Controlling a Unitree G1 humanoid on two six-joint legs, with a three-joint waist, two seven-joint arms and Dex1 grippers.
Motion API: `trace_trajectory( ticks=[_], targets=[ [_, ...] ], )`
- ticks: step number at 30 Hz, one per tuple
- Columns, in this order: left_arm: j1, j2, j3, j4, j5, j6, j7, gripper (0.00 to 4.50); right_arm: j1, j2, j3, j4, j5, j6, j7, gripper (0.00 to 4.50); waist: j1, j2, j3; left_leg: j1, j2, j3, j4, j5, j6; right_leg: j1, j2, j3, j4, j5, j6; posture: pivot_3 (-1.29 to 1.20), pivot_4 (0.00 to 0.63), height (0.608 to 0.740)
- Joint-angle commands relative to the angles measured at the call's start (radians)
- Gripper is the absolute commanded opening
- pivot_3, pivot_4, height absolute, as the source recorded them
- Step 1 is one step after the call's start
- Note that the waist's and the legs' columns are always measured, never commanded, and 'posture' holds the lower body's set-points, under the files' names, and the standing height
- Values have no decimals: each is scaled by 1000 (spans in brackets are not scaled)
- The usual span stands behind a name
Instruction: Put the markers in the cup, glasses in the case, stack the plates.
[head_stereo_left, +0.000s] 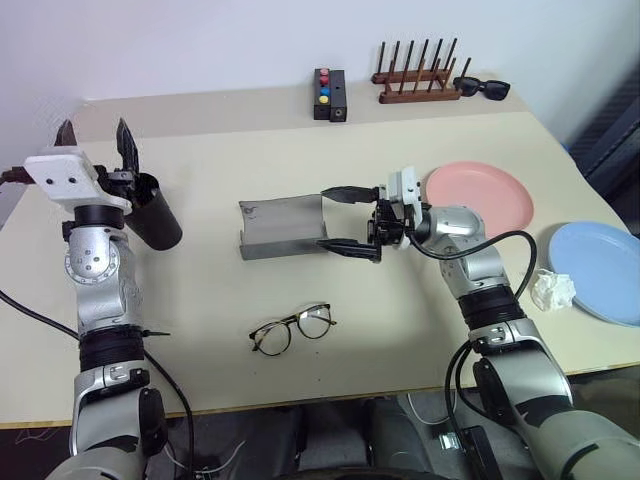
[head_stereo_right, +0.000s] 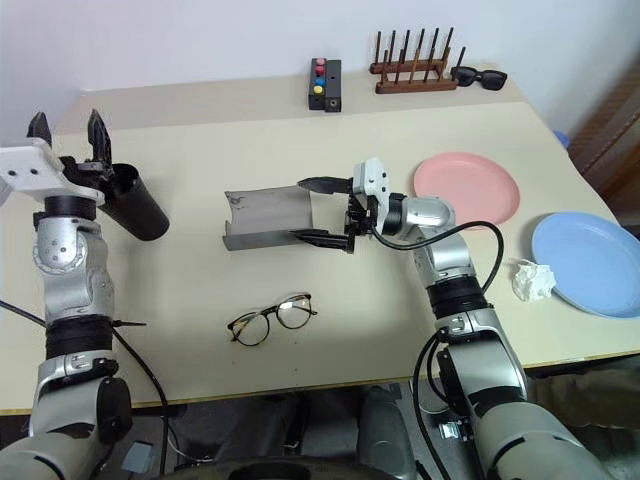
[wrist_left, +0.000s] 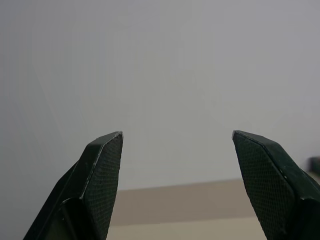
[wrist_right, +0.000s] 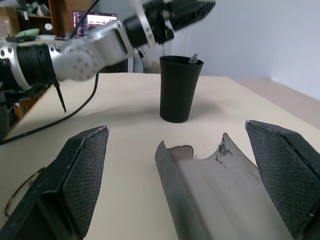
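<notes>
Left gripper (head_stereo_left: 95, 140) raised over the black cup (head_stereo_left: 152, 212) near the left edge of the tabletop (head_stereo_left: 200, 330), fingers spread wide and holding nothing. Tip of something pale poking above the cup's rim in the right wrist view, probably a marker, though too small to be sure. Cup upright, close under the left wrist: likely to be knocked over and to spill its contents if the arm drops or swings sideways carelessly.

Right gripper (head_stereo_left: 349, 220) level at mid-table, fingers wide apart and empty, higher than and just short of the near end of the grey glasses case (head_stereo_left: 283, 228). Case lying open near the centre of the tabletop; could be shoved or spun away by a closing finger that catches one wall.

Eyeglasses (head_stereo_left: 291, 329) unfolded toward the front edge, well apart from the case and from both grippers. Thin frame and round lenses, so apt to slip or twist in a pinch, or be pushed off the front edge by a low approach.

Salmon pink plate (head_stereo_left: 480, 195) and light blue plate (head_stereo_left: 600, 270) toward the right edge, not yet stacked. Crumpled white paper (head_stereo_left: 552, 291) touching or just beside the blue plate, apt to be dragged along or trapped under it.
</notes>
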Motion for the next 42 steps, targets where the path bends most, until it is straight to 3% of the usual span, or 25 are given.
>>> trace_trajectory(
  ticks=[1,5,8,14,18,26,31,42],
  targets=[
    [-13,34,-13,-153,-175,177,-127,3543,8,-33,-14,-76,2,17,-1,4500,-1,0,0,0,0,0,0,0,0,0,0,0,0,0,0,0,150,740],
    [32,129,-43,-281,-350,436,-328,3543,45,-87,-23,-128,-3,46,-11,4500,-4,0,0,0,0,0,0,0,0,-1,0,0,1,0,0,0,150,740],
    [61,209,-124,-303,-314,551,-415,3543,74,-117,-34,-153,-17,55,-54,4500,-4,0,0,0,0,0,-1,0,0,-1,0,0,1,0,0,0,150,740],
    [22,271,-272,-266,-287,703,-590,3543,133,-145,-53,-212,-54,74,-167,4500,2,0,0,0,0,0,-1,0,0,-1,0,0,2,0,0,0,150,740],
    [-82,277,-369,-102,-224,680,-779,3543,200,-168,-62,-262,-68,93,-226,4500,6,0,0,0,0,0,0,0,-1,-1,0,0,2,0,0,0,150,740],
    [-358,244,-504,449,-26,427,-1159,3543,301,-175,-83,-357,-91,107,-348,4500,-1,0,1,0,-1,0,-2,1,-1,-2,0,0,2,0,0,0,150,740],
    [-450,227,-557,657,85,272,-1324,3543,372,-181,-94,-456,-78,154,-395,4500,-1,-1,1,0,-1,1,-2,1,-1,-3,0,0,2,0,0,0,150,740],
    [-494,184,-556,826,209,82,-1389,3543,469,-200,-132,-578,-67,198,-467,4500,2,-2,2,0,-1,1,0,1,0,-2,0,0,4,0,0,0,150,740]
  ],
)
